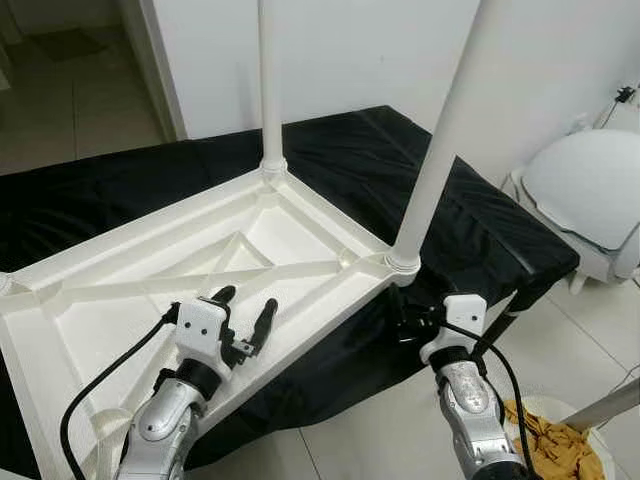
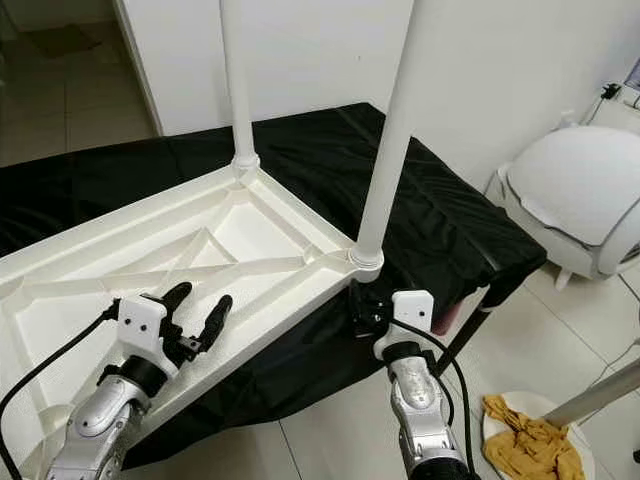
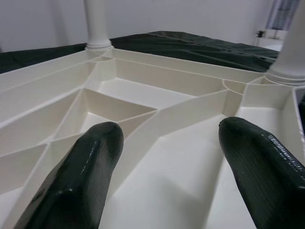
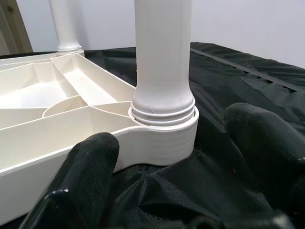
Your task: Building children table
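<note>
Tabletop (image 1: 150, 270): the white plastic children's table lies upside down on the black-covered table, ribbed underside facing up, presumably so the corner sockets are open from above for the legs
Near leg (image 1: 440, 140): a white leg stands upright in the corner socket closest to the right arm, its threaded collar seated on the socket rim (whether it is fully tightened, I cannot tell)
Far leg (image 1: 270, 80): a second white leg stands upright in the next corner along the same short end, near the wall
Other corners (image 1: 8, 285): the corner at the far left shows no leg, so by my judgement the build is roughly half done
Left gripper (image 1: 245, 312): hovers over the ribbed underside near the front rim, fingers spread wide and holding nothing; it seems placed to steady or grip the frame
Right gripper (image 4: 167, 157): sits low, just beside the socket of the near leg and over the black cover, fingers wide apart on either side of the collar without touching it, likely lined up to grasp and turn the leg
Table cover (image 1: 470, 230): black, wrinkled fabric, soft footing that keeps the plastic from sliding or scratching
Room: white walls, pale tiled floor, a white rounded appliance (image 1: 590, 190) at the right, a yellow cloth (image 1: 550, 445) on a round white base on the floor
</note>
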`<state>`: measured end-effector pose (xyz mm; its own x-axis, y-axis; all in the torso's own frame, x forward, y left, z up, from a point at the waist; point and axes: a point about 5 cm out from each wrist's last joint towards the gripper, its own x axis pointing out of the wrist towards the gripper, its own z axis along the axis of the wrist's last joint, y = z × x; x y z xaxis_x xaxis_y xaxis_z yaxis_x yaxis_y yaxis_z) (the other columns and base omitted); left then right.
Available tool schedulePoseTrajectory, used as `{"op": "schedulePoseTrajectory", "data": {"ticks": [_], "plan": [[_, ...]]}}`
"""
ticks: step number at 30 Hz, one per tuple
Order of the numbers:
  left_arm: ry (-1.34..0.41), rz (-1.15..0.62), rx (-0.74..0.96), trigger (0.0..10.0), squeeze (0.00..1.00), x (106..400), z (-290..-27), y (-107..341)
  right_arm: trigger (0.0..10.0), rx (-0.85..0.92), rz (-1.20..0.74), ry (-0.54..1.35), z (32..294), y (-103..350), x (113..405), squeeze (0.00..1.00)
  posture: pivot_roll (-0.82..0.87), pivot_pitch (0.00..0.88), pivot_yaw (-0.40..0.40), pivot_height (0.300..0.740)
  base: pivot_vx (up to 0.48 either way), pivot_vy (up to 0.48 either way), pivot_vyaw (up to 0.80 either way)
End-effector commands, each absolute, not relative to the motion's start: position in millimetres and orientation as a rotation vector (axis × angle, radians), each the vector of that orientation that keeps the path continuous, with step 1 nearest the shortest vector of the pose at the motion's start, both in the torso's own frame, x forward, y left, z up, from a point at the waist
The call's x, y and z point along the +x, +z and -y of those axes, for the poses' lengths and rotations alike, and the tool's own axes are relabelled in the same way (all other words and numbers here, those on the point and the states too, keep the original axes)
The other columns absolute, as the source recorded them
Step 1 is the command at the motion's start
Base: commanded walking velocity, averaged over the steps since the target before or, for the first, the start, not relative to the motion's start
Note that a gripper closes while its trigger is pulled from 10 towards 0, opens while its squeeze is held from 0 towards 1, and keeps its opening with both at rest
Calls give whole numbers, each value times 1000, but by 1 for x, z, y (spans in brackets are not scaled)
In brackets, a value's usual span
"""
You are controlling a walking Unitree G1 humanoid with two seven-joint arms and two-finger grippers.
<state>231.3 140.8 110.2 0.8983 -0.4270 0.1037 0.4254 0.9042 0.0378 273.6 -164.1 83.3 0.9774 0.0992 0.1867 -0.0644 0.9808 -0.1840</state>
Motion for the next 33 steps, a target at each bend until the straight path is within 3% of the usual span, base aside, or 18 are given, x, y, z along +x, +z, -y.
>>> {"op": "schedulePoseTrajectory", "data": {"ticks": [1, 15, 33], "plan": [[-481, 97, 38, 10000, 0, 228, -140, 110, 10000, -186, 195, 86, 166, 83, 276, 0, -33, 0, 4, 740, 0, 0, 0], [-636, 40, 108, 10000, 0, 211, -144, 109, 10000, -214, 203, 104, 164, 83, 277, 0, -12, 0, 0, 740, 0, 0, 0], [-662, -56, 142, 10000, 0, 210, -144, 104, 10000, -220, 200, 101, 162, 79, 273, 0, -14, 0, 12, 740, 0, 0, 0]]}}
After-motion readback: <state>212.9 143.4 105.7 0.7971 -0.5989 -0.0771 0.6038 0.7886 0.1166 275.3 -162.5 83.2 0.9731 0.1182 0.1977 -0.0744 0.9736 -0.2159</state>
